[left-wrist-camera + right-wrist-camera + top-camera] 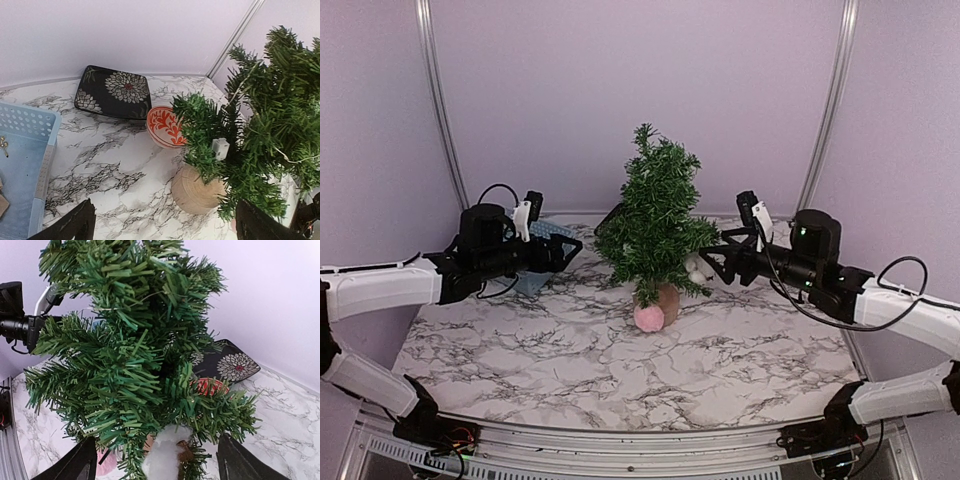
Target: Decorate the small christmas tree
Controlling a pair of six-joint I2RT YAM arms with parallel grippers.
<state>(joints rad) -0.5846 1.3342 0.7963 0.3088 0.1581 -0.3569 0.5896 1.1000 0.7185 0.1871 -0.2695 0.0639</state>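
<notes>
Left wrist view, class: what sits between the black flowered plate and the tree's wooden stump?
A red-and-white patterned bowl, seen most clearly in the left wrist view.

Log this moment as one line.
left fingers open near blue plastic basket | right fingers open at white fluffy ornament in small green bristly christmas tree | pink pompom at tan stump

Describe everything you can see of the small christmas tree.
The small christmas tree stands upright near the middle of the marble-patterned table. It is conical, with dark green, bristly, plastic-looking needles on a short round tan stump base. A white fluffy ornament sits in its lower branches, a small white box hangs among them, and a pink pompom rests against the base.
</notes>
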